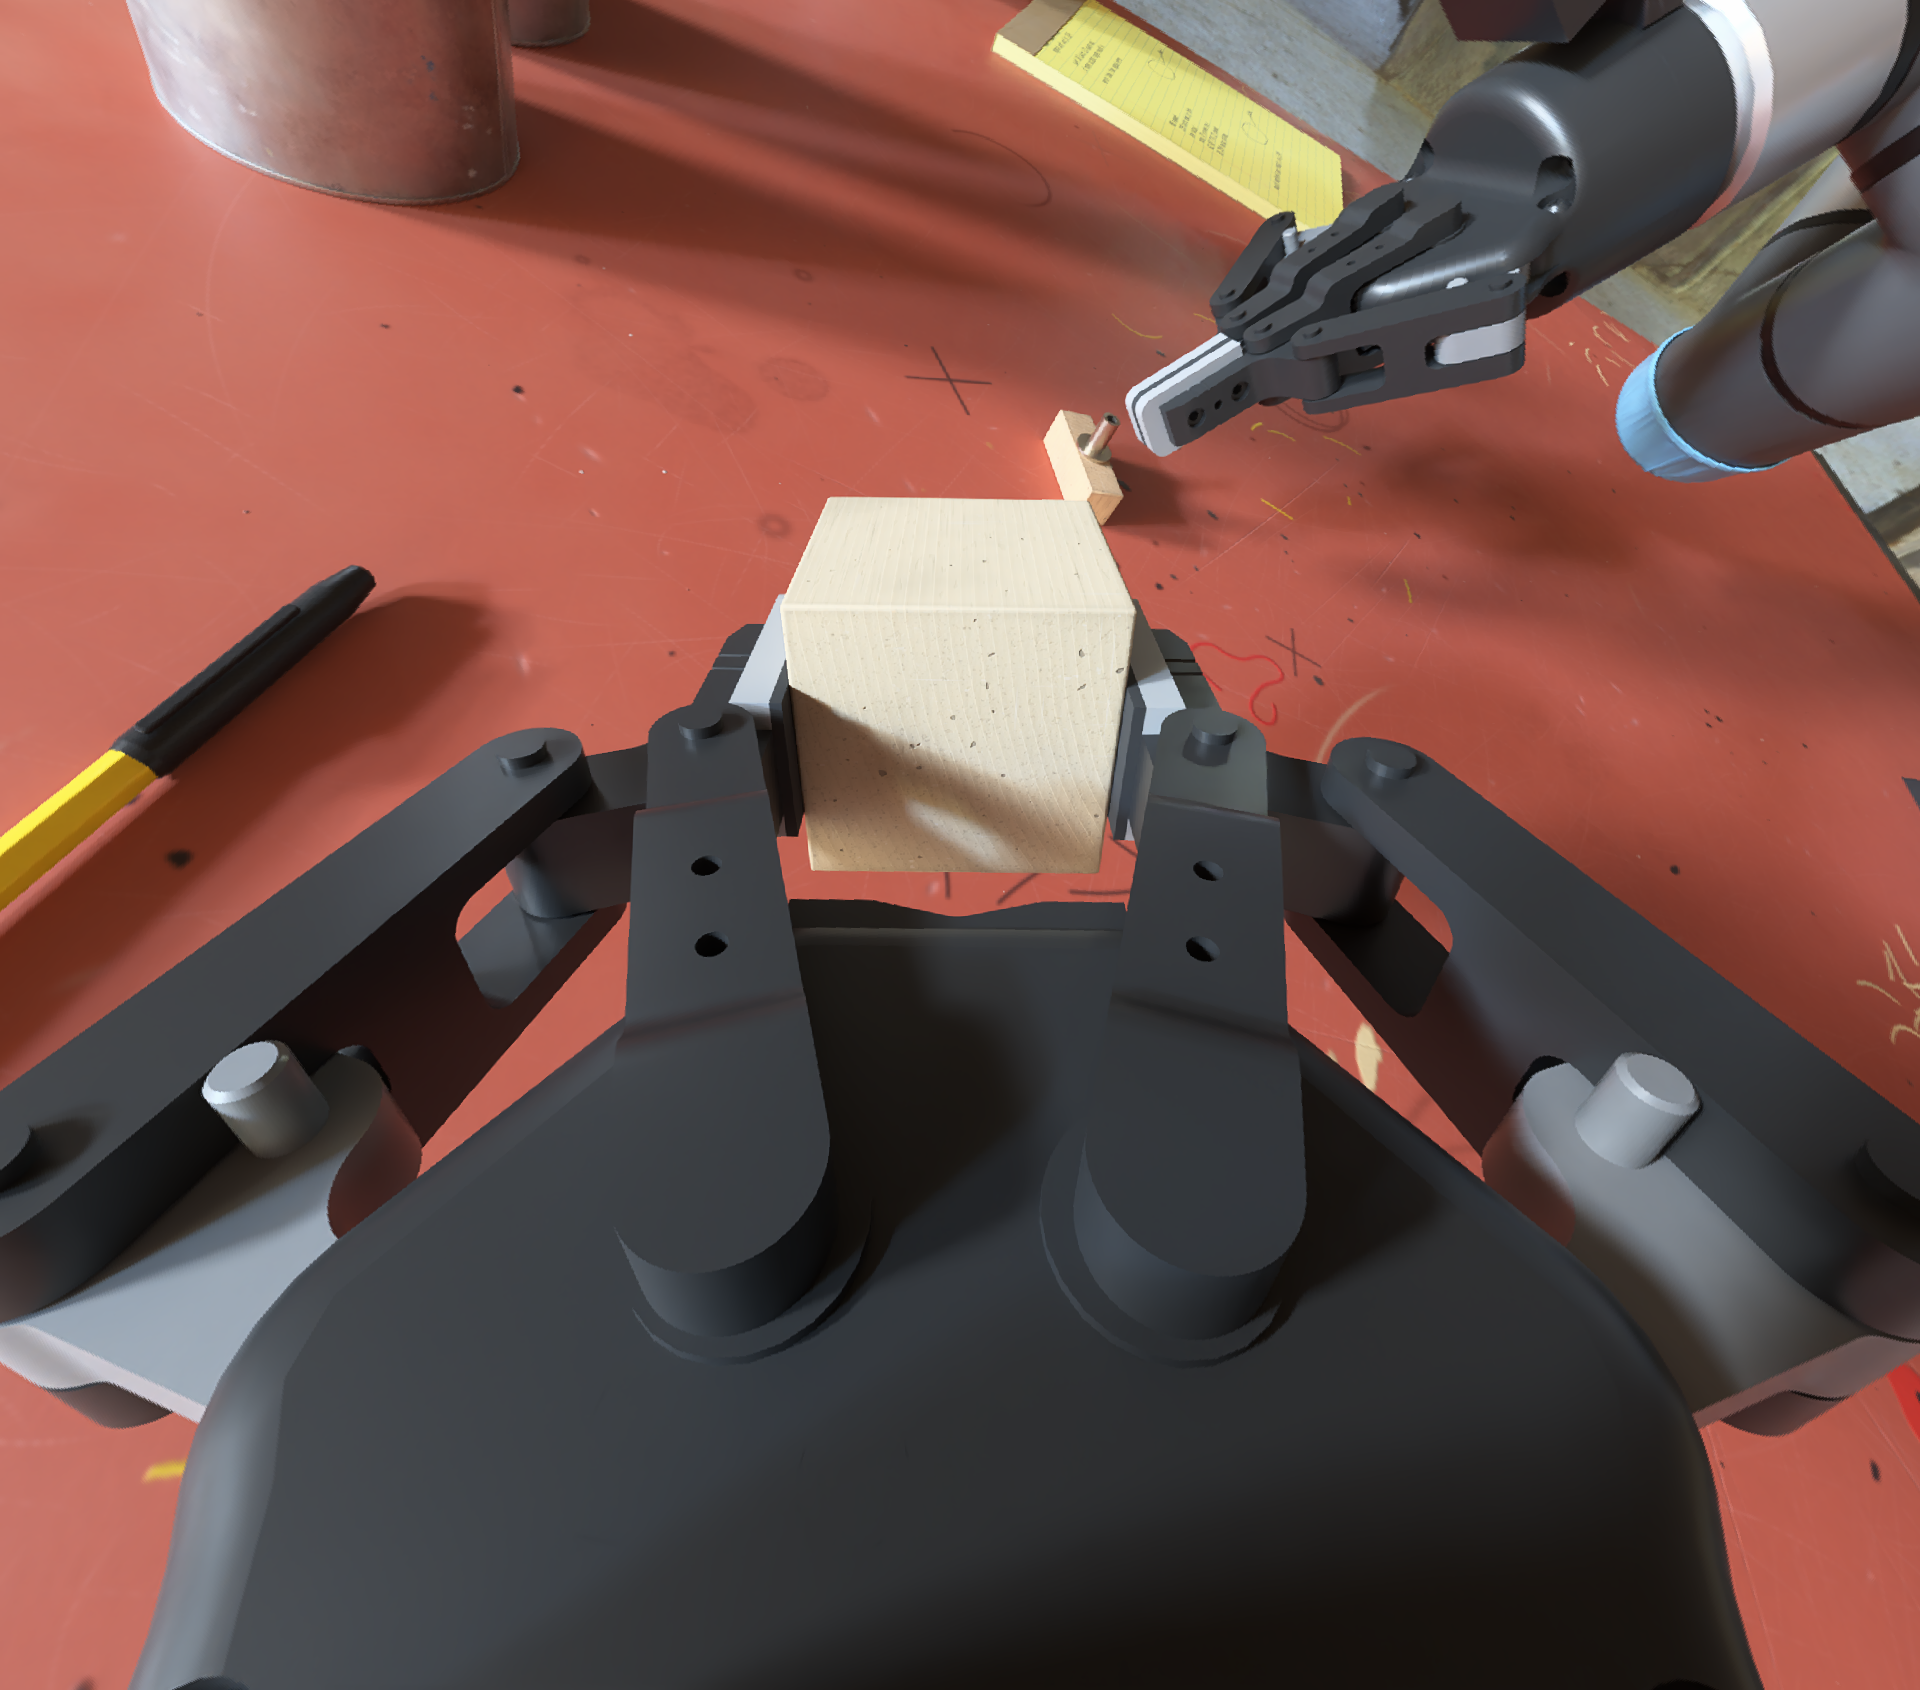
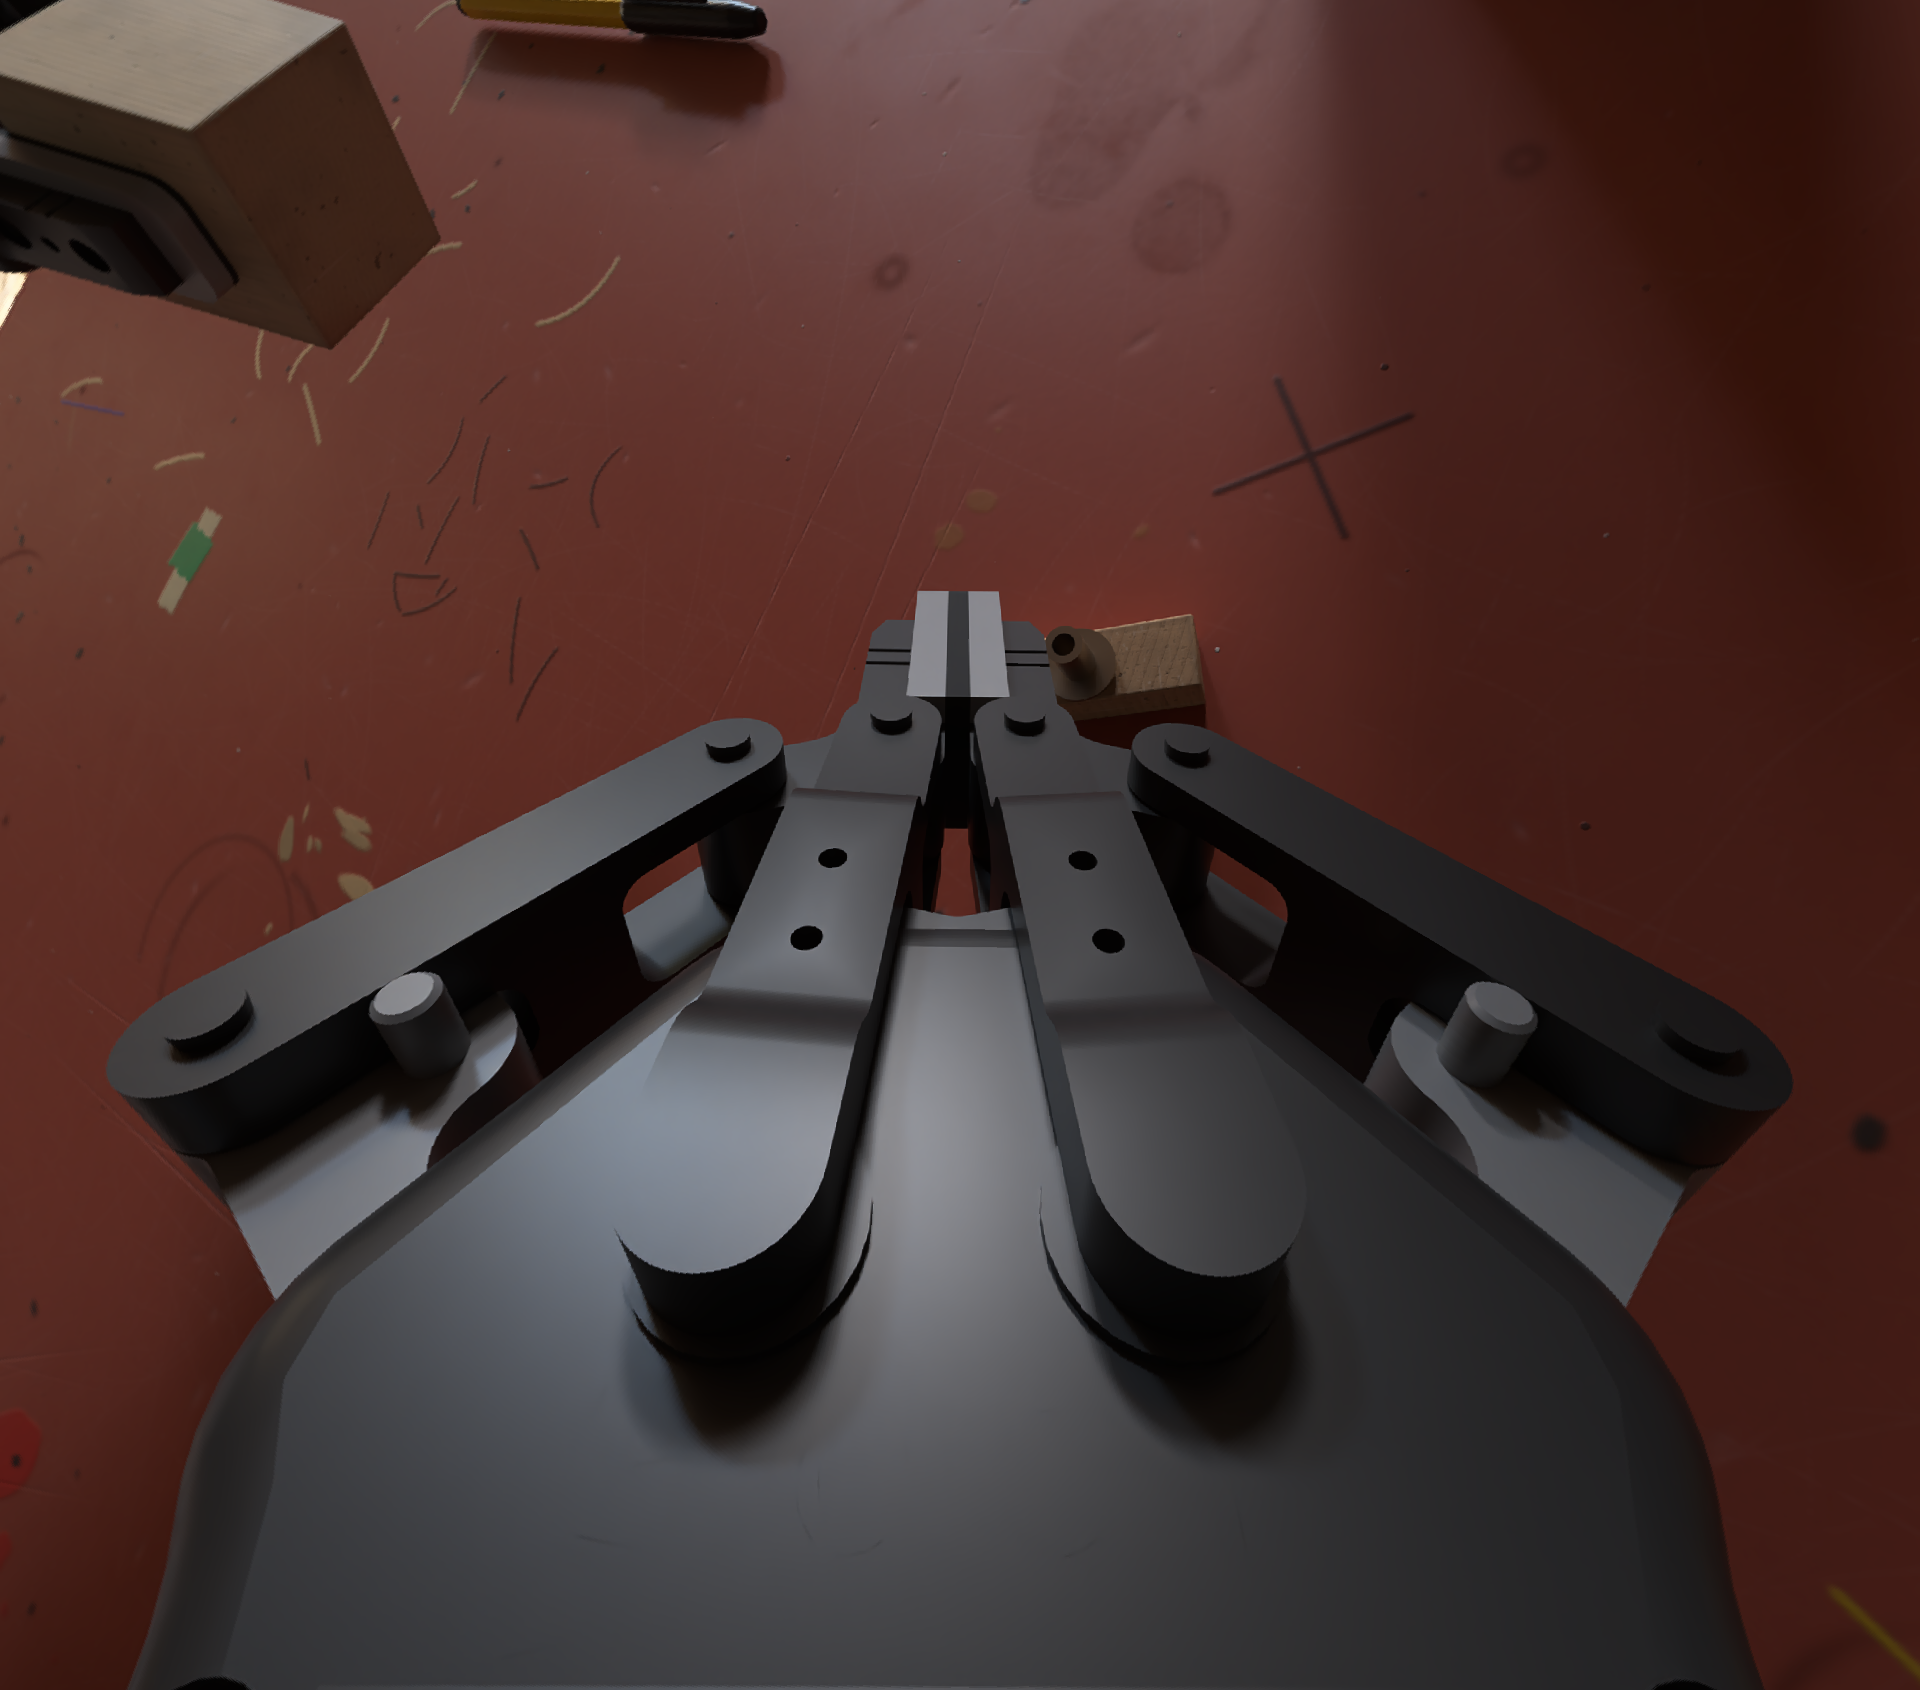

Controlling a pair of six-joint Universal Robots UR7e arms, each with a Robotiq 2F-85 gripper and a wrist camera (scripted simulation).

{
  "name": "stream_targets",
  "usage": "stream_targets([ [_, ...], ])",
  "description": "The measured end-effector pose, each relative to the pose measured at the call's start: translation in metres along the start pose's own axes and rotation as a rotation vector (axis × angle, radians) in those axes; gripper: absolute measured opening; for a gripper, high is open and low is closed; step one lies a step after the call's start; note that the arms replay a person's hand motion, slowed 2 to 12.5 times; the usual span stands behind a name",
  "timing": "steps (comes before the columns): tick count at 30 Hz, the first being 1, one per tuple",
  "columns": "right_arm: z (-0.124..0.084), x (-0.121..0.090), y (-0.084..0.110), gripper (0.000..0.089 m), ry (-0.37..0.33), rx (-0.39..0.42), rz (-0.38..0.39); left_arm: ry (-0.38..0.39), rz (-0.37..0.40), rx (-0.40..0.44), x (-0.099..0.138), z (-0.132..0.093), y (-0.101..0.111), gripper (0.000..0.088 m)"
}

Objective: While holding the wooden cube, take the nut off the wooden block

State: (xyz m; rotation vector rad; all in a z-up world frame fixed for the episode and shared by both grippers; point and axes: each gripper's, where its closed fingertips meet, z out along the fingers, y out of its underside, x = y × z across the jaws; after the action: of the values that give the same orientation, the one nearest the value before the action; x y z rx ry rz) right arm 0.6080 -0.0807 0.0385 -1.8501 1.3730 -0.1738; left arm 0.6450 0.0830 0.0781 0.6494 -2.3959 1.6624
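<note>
The pale, square-edged wooden cube (image 1: 951,684) is held clear of the red, scuffed table top (image 1: 623,393) by the left gripper (image 1: 951,705). Its two fingers are spread to the cube's full width, with a pad pressed flat against each opposite side face. The cube is judged light, rigid and dry-surfaced; a slip is thought unlikely while the pads stay square to its faces.

The small tan wooden block (image 2: 1148,669) lies on the table top beyond the cube, near the right gripper (image 2: 954,643). A short metal stud with the small grey metal nut (image 2: 1075,653) on it stands out from the block's upper face. The nut is judged hard, smooth and very small, and the block beneath it light enough to be shifted or tipped by any sideways push. Hold is best taken across the nut's sides, from above and in line with the stud, not on the block itself.

The right gripper's fingers are brought fully together, with only a thin dark line between the pale pads, and nothing is held between them. The fingertips sit just beside the nut, on its left in the right wrist view; whether they touch it cannot be told. An opening of the fingers is judged necessary before the nut can be taken.

A yellow-and-black marker pen (image 2: 613,12) lies well apart from the block.
</note>
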Motion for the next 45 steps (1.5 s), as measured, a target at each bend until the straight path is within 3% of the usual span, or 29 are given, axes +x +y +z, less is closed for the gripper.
stream_targets([
  [11,-0.021,0.013,0.004,0.0071,0.098,-0.020,-0.227,0.005,0.003,-0.009,0.002,0.001,0.003,0.0445],
  [25,-0.006,0.004,0.019,0.0105,0.111,-0.087,-0.182,0.005,-0.006,-0.019,0.002,0.002,0.006,0.0445],
  [34,-0.003,-0.004,0.009,0.0121,0.123,-0.073,-0.280,0.010,-0.004,-0.023,0.003,0.003,0.005,0.0445],
  [40,-0.010,0.013,0.005,0.0137,0.187,-0.113,-0.359,0.010,0.000,-0.030,0.004,0.004,0.006,0.0445],
  [45,-0.014,0.023,0.005,0.0141,0.174,-0.162,-0.371,0.009,0.001,-0.035,0.005,0.004,0.007,0.0445],
])
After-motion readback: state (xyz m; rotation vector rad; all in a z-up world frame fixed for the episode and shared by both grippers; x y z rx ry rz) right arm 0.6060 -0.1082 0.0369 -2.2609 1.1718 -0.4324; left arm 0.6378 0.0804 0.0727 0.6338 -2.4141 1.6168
